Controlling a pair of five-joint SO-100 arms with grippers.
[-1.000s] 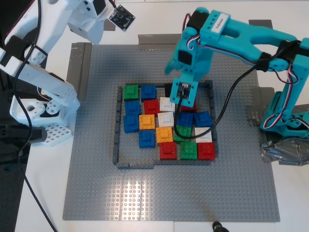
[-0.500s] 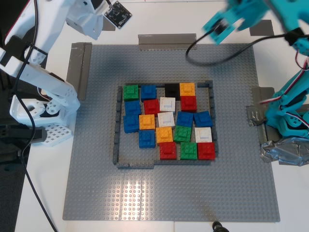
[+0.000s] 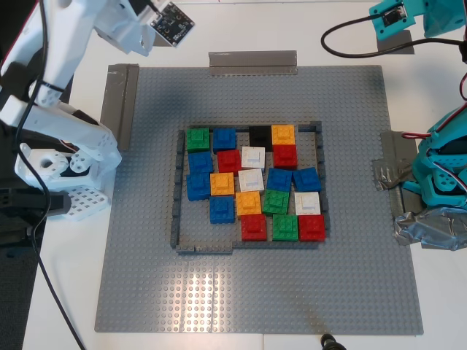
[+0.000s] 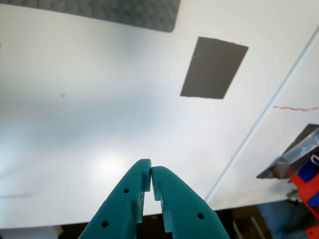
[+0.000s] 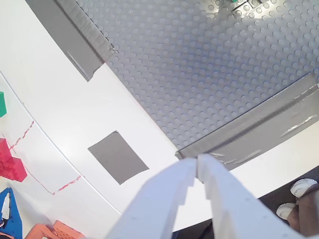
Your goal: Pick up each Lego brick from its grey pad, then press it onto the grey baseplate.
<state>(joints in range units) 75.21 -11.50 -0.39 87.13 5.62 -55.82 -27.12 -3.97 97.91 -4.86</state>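
The grey baseplate [image 3: 248,284] fills the middle, its framed centre packed with coloured bricks, among them 1 orange brick [image 3: 283,134] at the far side. Beyond, my first gripper [image 4: 151,181] and my second gripper [image 5: 196,167] hang closed and empty, each above white table near a bare grey pad [image 4: 214,68] [image 5: 118,157].

Grey baseplate [image 3: 146,292]: wide bare studded margins on all sides of centre, open from above. Centre taken by a dark grey brick frame [image 3: 177,189] packed with coloured bricks [image 3: 252,182]; bare gap in its lower-left corner. White arm [image 3: 66,138] stands well clear of the frame's left edge; teal arm [image 3: 441,175] the right edge.
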